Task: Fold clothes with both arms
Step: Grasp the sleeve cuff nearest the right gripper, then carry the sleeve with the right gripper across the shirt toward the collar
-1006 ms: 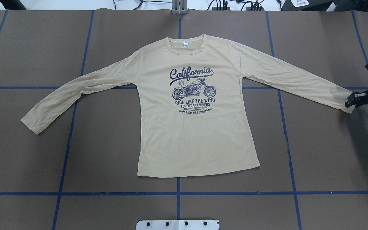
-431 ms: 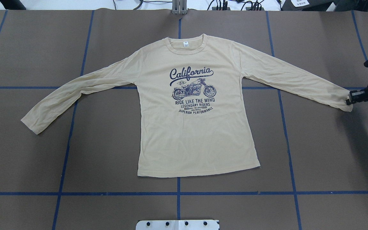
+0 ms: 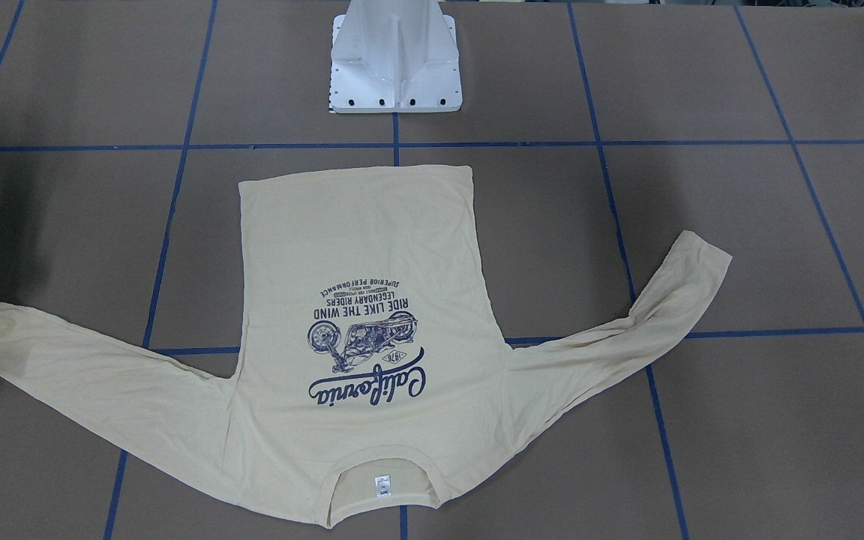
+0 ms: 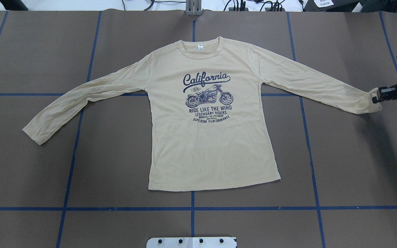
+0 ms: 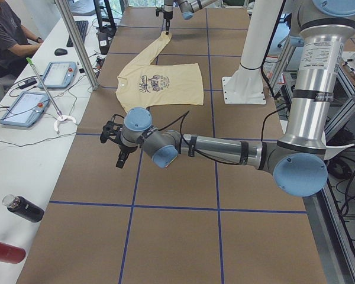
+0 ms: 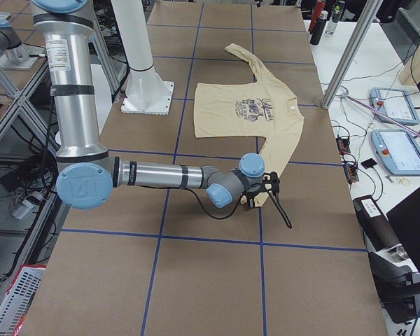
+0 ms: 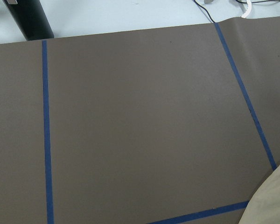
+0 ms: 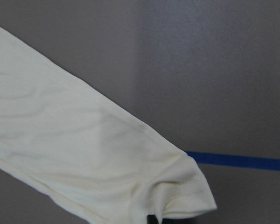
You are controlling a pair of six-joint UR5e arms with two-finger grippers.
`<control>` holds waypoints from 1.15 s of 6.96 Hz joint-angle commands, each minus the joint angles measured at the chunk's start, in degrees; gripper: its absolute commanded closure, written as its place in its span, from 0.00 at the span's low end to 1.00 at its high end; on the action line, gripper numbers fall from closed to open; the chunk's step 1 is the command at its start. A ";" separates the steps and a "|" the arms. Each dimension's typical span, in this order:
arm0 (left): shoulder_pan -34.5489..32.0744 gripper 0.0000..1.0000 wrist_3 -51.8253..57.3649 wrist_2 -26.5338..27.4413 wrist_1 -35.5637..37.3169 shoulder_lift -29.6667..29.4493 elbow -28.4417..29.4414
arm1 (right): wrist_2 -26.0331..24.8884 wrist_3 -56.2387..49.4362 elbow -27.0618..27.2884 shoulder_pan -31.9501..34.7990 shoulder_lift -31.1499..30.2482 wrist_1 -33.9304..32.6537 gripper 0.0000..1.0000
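Observation:
The cream-yellow long-sleeved T-shirt point(image 4: 209, 137) lies flat, print up, collar toward the table's far side and both sleeves spread. My right gripper point(image 4: 375, 98) is shut on the cuff point(image 4: 374, 105) of the sleeve at the overhead view's right. That cuff is bunched, and it also shows in the right wrist view point(image 8: 177, 196). The other cuff point(image 4: 34, 132) lies free. My left gripper point(image 5: 120, 158) hovers well above bare table out beyond that cuff. It is absent from the overhead view, and it is open. The left wrist view shows only a corner of cloth point(image 7: 273, 200).
The white pedestal base point(image 3: 394, 60) stands at the robot's side of the table. Blue tape lines point(image 4: 192, 208) grid the brown table. Beyond the table's far edge is a desk with tablets point(image 5: 32, 106), bottles point(image 5: 21, 210) and a seated person point(image 5: 6, 35).
My right gripper has moved toward the table's far side with the cuff in it. The sleeve end has swung that way and bunched. The rest of the shirt has not moved.

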 commanded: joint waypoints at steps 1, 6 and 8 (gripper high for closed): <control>0.00 0.00 0.09 -0.01 0.00 0.00 0.33 | 6.07 8.30 1.42 2.22 4.68 0.18 1.00; 0.00 0.00 0.00 -0.01 0.00 0.00 0.60 | -0.24 29.93 0.27 -8.68 24.36 -0.26 1.00; 0.00 0.00 0.09 -0.01 0.09 0.00 0.77 | -0.60 32.34 -1.38 -9.47 32.44 -0.35 1.00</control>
